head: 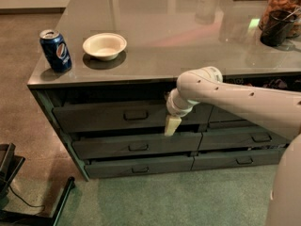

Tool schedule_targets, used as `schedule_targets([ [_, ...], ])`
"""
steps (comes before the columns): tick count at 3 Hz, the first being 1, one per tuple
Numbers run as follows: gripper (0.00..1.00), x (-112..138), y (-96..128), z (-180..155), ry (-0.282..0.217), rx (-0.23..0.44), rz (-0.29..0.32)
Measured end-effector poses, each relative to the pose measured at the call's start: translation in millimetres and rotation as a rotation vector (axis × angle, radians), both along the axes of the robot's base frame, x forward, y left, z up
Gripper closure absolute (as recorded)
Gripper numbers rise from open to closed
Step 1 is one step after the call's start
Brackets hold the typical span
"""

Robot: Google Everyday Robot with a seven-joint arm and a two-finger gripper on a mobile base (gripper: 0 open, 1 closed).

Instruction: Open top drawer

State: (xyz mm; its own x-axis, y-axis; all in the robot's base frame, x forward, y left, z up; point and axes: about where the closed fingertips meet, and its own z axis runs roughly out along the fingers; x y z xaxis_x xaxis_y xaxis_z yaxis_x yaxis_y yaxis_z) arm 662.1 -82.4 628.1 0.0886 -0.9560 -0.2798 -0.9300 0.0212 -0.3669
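Note:
The top drawer (94, 117) is the wide dark grey-green front just under the counter top on the left, with a small loop handle (136, 115) at its centre. A dark gap shows above it. My gripper (171, 125) hangs at the end of the white arm (235, 98), which reaches in from the right. It points down in front of the drawer's right part, to the right of the handle and apart from it. Its tip reaches the drawer's lower edge.
On the counter top (178, 36) stand a blue Pepsi can (55, 50), a white bowl (104, 45), a dark cup (275, 28) and a jar (282, 1). Shallower drawers (136, 146) lie below and to the right (249, 138). A black stand (11, 173) is at the lower left.

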Motion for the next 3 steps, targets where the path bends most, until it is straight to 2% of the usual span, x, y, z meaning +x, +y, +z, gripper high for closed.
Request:
schedule_targets([
  [3, 0.81, 0.0, 0.0, -0.1, 0.0, 0.0, 0.0],
])
